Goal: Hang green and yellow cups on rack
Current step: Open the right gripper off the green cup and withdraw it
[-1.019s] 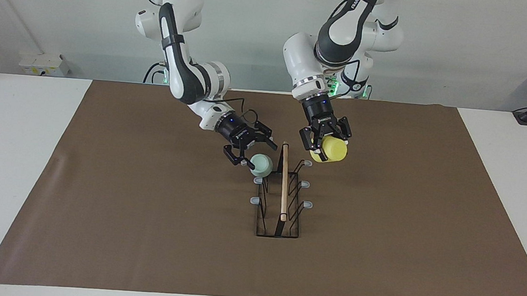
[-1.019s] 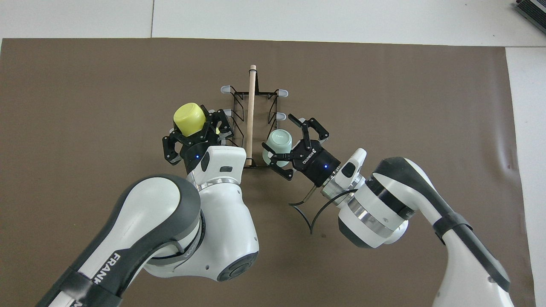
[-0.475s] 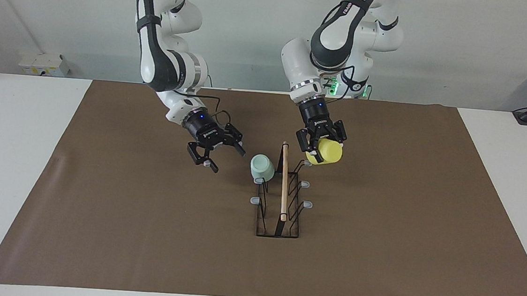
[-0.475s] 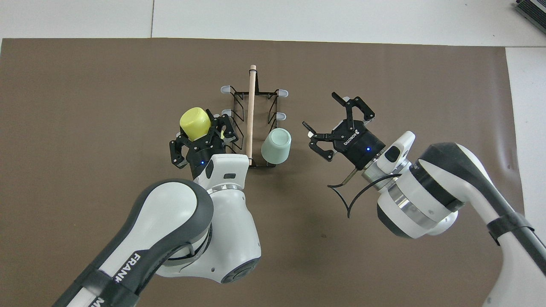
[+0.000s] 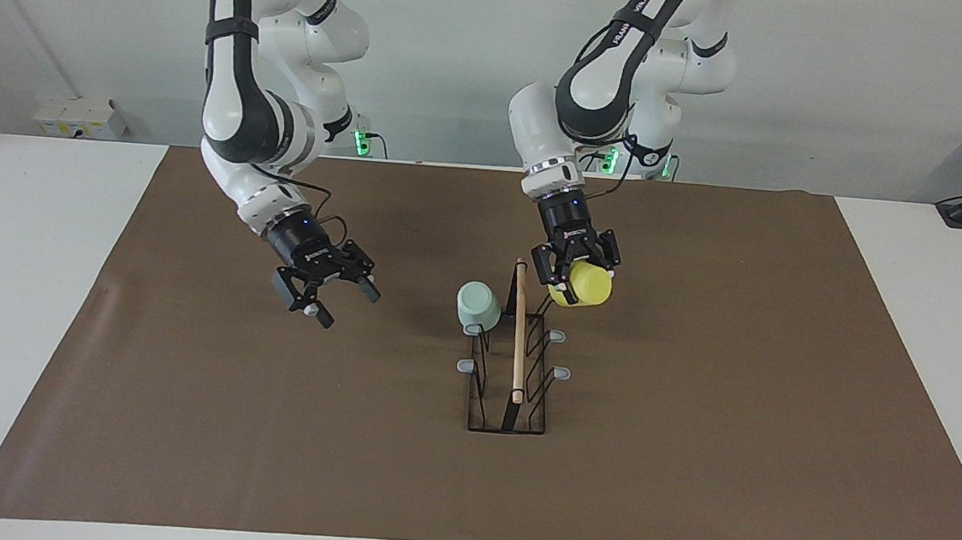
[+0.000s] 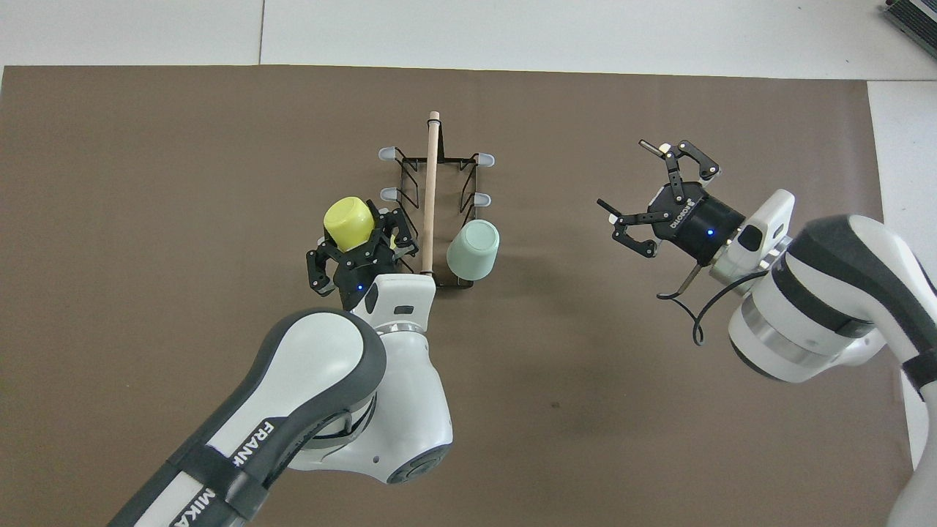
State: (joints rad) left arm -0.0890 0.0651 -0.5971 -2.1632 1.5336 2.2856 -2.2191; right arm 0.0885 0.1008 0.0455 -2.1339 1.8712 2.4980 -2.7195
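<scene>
Both Franka arms have glossy white shells with dark grey bands at the joints and "FRANKA" lettering along the left arm's grey strip. Each wrist ends in a ribbed silver ring. The black linkage-style left gripper (image 5: 573, 270) and right gripper (image 5: 327, 289) show small blue lights; thin black cables loop beside them. Green lights glow at the bases.

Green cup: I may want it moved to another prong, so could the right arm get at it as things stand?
Probably yes. The right gripper is open and empty over bare mat, and the green cup hangs on the rack on that arm's side with nothing between them.
</scene>
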